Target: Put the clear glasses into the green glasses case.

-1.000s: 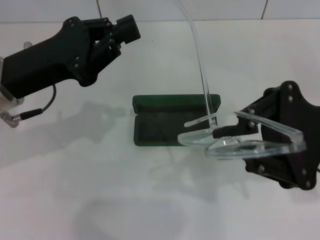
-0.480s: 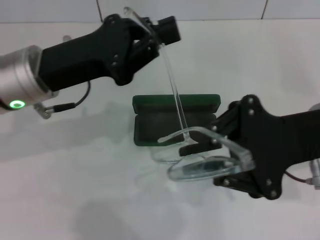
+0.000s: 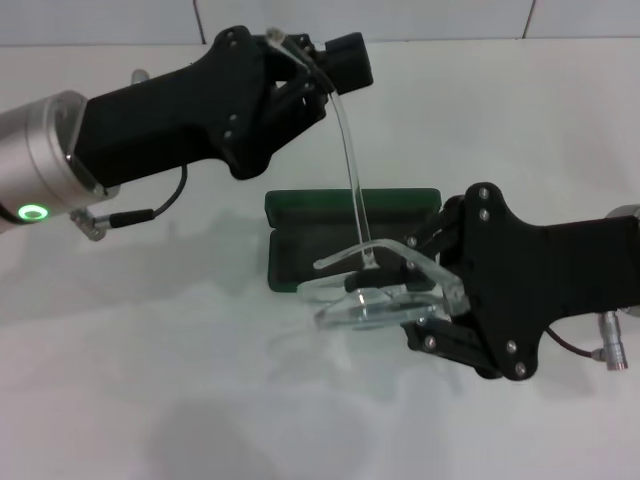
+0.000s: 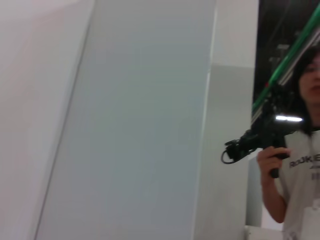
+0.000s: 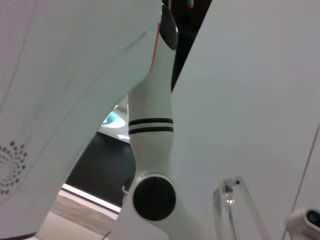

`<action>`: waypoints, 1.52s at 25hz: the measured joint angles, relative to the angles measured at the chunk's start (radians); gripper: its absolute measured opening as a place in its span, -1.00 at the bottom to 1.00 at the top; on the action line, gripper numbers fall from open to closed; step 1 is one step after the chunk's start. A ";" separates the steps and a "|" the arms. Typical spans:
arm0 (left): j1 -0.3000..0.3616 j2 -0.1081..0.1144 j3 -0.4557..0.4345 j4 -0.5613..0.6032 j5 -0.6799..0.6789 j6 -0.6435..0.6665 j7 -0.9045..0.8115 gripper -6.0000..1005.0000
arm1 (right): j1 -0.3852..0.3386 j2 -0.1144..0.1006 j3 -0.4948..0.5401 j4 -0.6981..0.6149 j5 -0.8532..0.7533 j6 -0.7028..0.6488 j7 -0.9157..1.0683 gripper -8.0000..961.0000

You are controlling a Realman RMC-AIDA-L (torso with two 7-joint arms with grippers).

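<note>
The green glasses case (image 3: 330, 240) lies open on the white table, lid toward the back. My right gripper (image 3: 395, 288) is shut on the clear glasses (image 3: 365, 305) at their lens, holding them high above the case's front right edge. One clear temple arm (image 3: 352, 180) stands up from the glasses. Its tip lies against my left gripper (image 3: 335, 62), which is shut and hovers above the case's back. A clear piece of the glasses (image 5: 227, 197) also shows in the right wrist view.
The white table (image 3: 150, 380) stretches around the case. A tiled wall (image 3: 420, 18) runs along the back. The left wrist view holds only a wall and a person (image 4: 295, 150) with a camera.
My right gripper carried the glasses left and lower, high over the case's front edge. My left gripper swung right until it met the raised temple arm's tip, and the arm now leans left.
</note>
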 joint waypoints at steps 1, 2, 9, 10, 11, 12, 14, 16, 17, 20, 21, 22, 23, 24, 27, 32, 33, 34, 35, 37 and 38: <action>0.000 0.000 0.000 -0.001 0.000 0.009 0.000 -0.85 | 0.000 0.000 0.000 0.004 0.003 0.004 -0.005 -0.74; 0.001 0.000 0.000 -0.002 0.001 0.016 0.000 -0.85 | -0.001 0.000 0.001 0.008 0.005 0.006 -0.009 -0.74; 0.004 0.001 0.014 -0.003 0.006 0.075 0.011 -0.85 | -0.002 0.000 0.006 0.021 0.009 0.034 -0.023 -0.74; 0.003 0.002 0.021 -0.001 0.005 0.088 0.015 -0.85 | -0.002 0.000 0.006 0.022 0.011 0.036 -0.025 -0.74; 0.003 0.003 0.030 0.001 0.004 0.096 0.019 -0.85 | -0.002 0.000 0.005 0.022 0.015 0.036 -0.028 -0.74; 0.002 0.003 0.034 0.002 0.004 0.099 0.023 -0.85 | -0.002 0.000 0.003 0.023 0.018 0.036 -0.029 -0.74; 0.000 0.004 0.036 0.002 0.002 0.100 0.030 -0.85 | 0.000 0.000 -0.003 0.023 0.021 0.033 -0.031 -0.74; -0.004 0.005 0.027 -0.002 -0.003 0.097 0.032 -0.85 | 0.001 0.000 -0.009 0.023 0.022 0.029 -0.032 -0.74; -0.006 0.005 0.021 -0.003 -0.005 0.096 0.032 -0.85 | 0.002 0.000 -0.010 0.022 0.022 0.029 -0.032 -0.74; -0.009 0.005 0.008 -0.003 -0.006 0.092 0.028 -0.85 | 0.002 0.000 -0.012 0.023 0.021 0.027 -0.032 -0.74; -0.009 0.004 0.006 -0.003 -0.006 0.090 0.027 -0.85 | 0.002 0.000 -0.013 0.023 0.021 0.027 -0.032 -0.74; -0.010 0.004 0.006 -0.003 -0.006 0.088 0.027 -0.85 | 0.001 0.000 -0.014 0.023 0.021 0.027 -0.032 -0.74; -0.010 0.004 0.006 -0.003 -0.006 0.087 0.027 -0.85 | 0.000 0.000 -0.017 0.023 0.021 0.026 -0.032 -0.74; -0.010 0.004 0.006 -0.004 -0.006 0.086 0.027 -0.85 | 0.000 0.000 -0.020 0.021 0.022 0.026 -0.032 -0.74; -0.010 0.004 0.006 -0.004 -0.006 0.086 0.027 -0.85 | -0.001 0.000 -0.025 0.019 0.022 0.026 -0.032 -0.74; -0.007 0.004 0.011 -0.002 -0.005 0.100 0.025 -0.85 | -0.002 0.000 -0.023 0.022 0.031 0.032 -0.032 -0.74; -0.006 0.004 0.012 -0.001 -0.003 0.107 0.025 -0.85 | -0.003 0.000 -0.021 0.023 0.032 0.033 -0.032 -0.74; -0.006 0.005 0.013 0.001 -0.001 0.118 0.025 -0.85 | -0.003 0.000 -0.019 0.023 0.032 0.033 -0.032 -0.74; -0.007 0.005 0.014 0.001 0.000 0.127 0.025 -0.85 | -0.003 0.000 -0.018 0.023 0.032 0.034 -0.032 -0.74; -0.010 0.005 0.016 0.002 0.002 0.141 0.025 -0.85 | -0.003 0.000 -0.018 0.025 0.038 0.035 -0.032 -0.74; -0.010 0.005 0.019 0.002 0.002 0.145 0.025 -0.85 | -0.003 0.000 -0.018 0.028 0.043 0.036 -0.033 -0.74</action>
